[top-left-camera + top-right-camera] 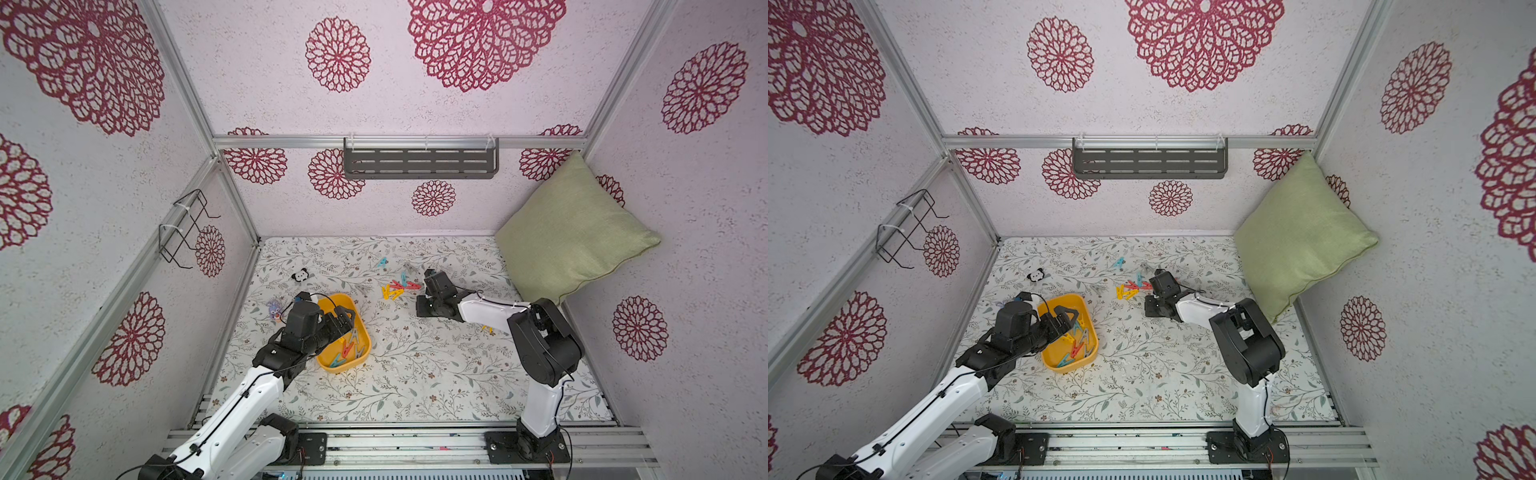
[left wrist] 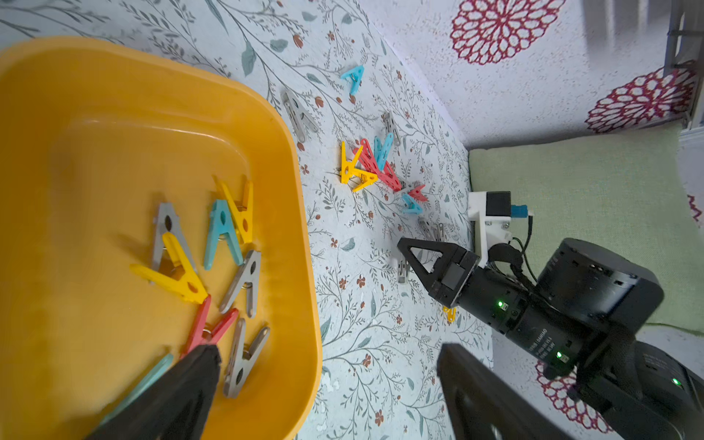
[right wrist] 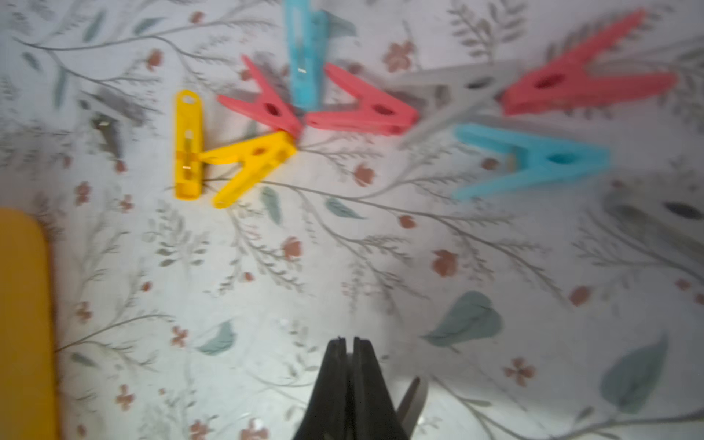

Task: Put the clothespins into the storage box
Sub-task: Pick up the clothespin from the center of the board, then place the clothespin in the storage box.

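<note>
The yellow storage box [image 1: 343, 300] [image 1: 1065, 300] [image 2: 114, 114] sits left of centre with several clothespins [image 2: 224, 232] inside. My left gripper [image 1: 348, 322] [image 1: 1069, 318] [image 2: 325, 348] hovers open and empty over the box's right rim. A loose pile of red, yellow, teal and grey clothespins [image 1: 399, 286] [image 1: 1133, 286] [image 2: 373, 164] [image 3: 343, 110] lies mid-table. Just in front of it, my right gripper [image 1: 419, 306] [image 1: 1147, 307] [image 2: 400, 244] [image 3: 346, 339] is low and shut. A grey clothespin [image 2: 403, 270] [image 3: 413, 396] sticks out from its fingers and looks pinched by one leg.
A teal pin [image 1: 381, 262] lies apart near the back, and a yellow pin [image 1: 487, 330] lies by the right forearm. Panda toy [image 1: 300, 275] and purple plush [image 1: 273, 309] sit left of the box. A green cushion [image 1: 569, 232] fills the back right corner. A grey shelf [image 1: 419, 160] hangs on the back wall.
</note>
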Robot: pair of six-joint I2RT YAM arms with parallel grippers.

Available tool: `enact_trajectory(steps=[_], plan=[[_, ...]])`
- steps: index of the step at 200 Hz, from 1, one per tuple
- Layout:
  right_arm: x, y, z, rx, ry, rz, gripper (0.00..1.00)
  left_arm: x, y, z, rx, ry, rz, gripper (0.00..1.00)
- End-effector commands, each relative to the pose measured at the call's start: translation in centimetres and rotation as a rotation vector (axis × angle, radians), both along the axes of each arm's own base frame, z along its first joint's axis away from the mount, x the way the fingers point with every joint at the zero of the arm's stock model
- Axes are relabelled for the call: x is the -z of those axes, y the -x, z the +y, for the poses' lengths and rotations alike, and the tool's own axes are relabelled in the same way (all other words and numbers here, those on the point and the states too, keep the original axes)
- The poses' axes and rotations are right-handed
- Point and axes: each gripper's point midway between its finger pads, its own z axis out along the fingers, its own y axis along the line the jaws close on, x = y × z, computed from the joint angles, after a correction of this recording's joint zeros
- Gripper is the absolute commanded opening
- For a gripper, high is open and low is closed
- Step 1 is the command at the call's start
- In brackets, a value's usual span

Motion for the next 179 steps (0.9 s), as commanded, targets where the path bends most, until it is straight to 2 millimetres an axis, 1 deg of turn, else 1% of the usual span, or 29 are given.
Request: enact_trajectory(steps=[1, 22, 47, 73, 92, 115, 139, 157, 179], plan=[[-3.0, 0.6, 4.2, -0.097, -0.039, -0.039, 0.01, 0.5, 0.9, 2.1, -0.03, -0.017, 0.019, 0.97], [-4.8, 1.7, 8.4, -0.181, -0.078, -0.061, 0.01, -0.3, 1.3, 3.8, -0.064, -0.019, 0.009, 0.97], [-6.4, 3.4, 13.4, -0.283, -0.116, -0.069, 0.01, -0.7, 1.6, 5.5, -0.098, -0.027, 0.01, 0.97], [-7.1, 5.4, 17.8, -0.37, -0.131, -0.071, 0.01, -0.7, 1.8, 7.1, -0.129, -0.011, 0.017, 0.97], [-6.8, 6.8, 20.3, -0.422, -0.137, -0.062, 0.01, -0.8, 2.3, 8.2, -0.154, -0.003, 0.017, 0.97], [-5.7, 8.0, 22.4, -0.463, -0.126, -0.04, 0.02, -1.0, 2.7, 9.1, -0.184, 0.012, 0.006, 0.98], [-4.8, 8.5, 23.5, -0.489, -0.119, -0.028, 0.07, -1.0, 2.8, 9.2, -0.19, 0.03, 0.003, 0.97], [-5.2, 8.6, 23.8, -0.5, -0.125, -0.036, 0.17, -0.7, 2.7, 9.0, -0.186, 0.044, 0.008, 0.97], [-6.6, 8.3, 23.7, -0.503, -0.131, -0.07, 0.28, -0.4, 2.7, 8.8, -0.183, 0.064, 0.009, 0.97]])
